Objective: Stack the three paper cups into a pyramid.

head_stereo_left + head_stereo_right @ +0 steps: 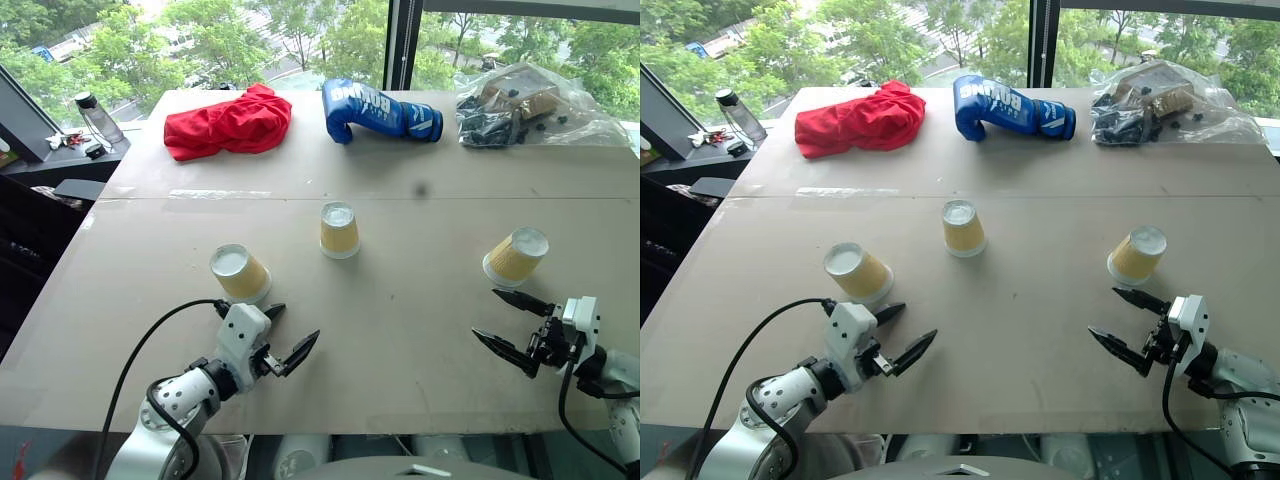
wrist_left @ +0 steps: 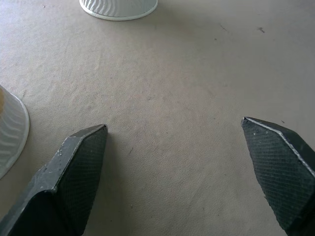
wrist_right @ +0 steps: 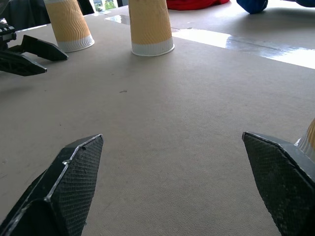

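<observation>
- Three cups stand upside down on the table (image 1: pixel 420 350), wide rims down, well apart from one another: the left cup (image 1: pixel 240 273) at about 9 o'clock from the table's middle, the middle cup (image 1: pixel 339 230) toward 12 o'clock, the right cup (image 1: pixel 516 256) at about 3 o'clock.
- The left gripper (image 1: pixel 283 336) sits just beside the left cup, at its 5 o'clock, jaws spread wide and holding nothing.
- The right gripper (image 1: pixel 512 322) lies near the right cup, at its 6 o'clock, jaws likewise wide apart and empty.
- No cup touches another, so the pyramid is not yet begun.
- The cups look light and thin-walled; a hard squeeze would likely dent them, and a nudge could slide or tip them on the smooth board.
- The rippled sides should give fair friction. The best hold is probably across the mid-wall, fingers on opposite sides, pressed gently.
- The taper narrows upward, so a grip too near the top may slip off.
- Far edge, from 11 to 1 o'clock: a red cloth (image 1: pixel 228 123), a blue glove (image 1: pixel 378 110), a plastic bag (image 1: pixel 525 105).
</observation>
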Available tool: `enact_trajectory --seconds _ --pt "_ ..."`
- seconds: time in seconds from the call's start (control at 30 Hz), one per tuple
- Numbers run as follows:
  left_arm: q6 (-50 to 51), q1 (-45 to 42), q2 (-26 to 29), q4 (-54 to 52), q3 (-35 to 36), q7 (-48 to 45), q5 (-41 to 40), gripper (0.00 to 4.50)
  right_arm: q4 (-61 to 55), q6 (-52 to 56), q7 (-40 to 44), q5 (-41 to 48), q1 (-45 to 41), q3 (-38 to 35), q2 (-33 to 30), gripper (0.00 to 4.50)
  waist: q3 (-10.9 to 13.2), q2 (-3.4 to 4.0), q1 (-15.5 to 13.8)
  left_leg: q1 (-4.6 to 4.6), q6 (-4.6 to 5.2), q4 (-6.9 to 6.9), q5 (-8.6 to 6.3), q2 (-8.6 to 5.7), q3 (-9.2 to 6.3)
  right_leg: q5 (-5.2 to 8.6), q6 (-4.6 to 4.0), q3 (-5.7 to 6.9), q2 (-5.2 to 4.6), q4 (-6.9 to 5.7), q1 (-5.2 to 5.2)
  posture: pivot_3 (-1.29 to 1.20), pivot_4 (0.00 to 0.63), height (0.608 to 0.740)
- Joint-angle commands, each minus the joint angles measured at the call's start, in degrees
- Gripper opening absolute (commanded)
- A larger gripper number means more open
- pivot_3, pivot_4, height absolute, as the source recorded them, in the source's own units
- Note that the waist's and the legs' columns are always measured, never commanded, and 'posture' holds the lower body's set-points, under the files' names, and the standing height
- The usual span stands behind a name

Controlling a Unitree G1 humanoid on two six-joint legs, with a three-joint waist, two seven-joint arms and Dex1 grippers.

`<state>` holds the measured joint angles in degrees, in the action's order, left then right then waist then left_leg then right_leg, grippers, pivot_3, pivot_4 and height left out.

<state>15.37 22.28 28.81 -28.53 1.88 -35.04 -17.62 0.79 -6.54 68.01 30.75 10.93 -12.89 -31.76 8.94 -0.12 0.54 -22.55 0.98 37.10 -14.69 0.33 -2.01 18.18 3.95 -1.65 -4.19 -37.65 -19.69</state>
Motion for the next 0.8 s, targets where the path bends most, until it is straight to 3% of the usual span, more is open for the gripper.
enact_trajectory --seconds 0.03,0.8 --pt "-0.89 0.48 0.19 -1.89 0.58 -0.40 -0.42 4.46 -0.31 -1.13 0.81 0.49 -0.15 -1.25 -0.82 4.50 0.00 0.00 0.00 0.00 0.00 0.00 0.00 0.00 0.00 0.00 0.00 0.00 0.00 0.00 0.00 0.00 0.150 0.740" --pt "1.17 1.62 -0.46 -5.66 0.83 0.22 -2.92 4.46 2.36 -1.61 2.99 0.20 -2.86 0.01 -0.90 4.50 0.01 -0.01 0.04 -0.01 0.00 0.00 0.00 0.00 0.00 0.00 0.00 0.00 0.03 0.01 0.00 0.00 0.150 0.740"
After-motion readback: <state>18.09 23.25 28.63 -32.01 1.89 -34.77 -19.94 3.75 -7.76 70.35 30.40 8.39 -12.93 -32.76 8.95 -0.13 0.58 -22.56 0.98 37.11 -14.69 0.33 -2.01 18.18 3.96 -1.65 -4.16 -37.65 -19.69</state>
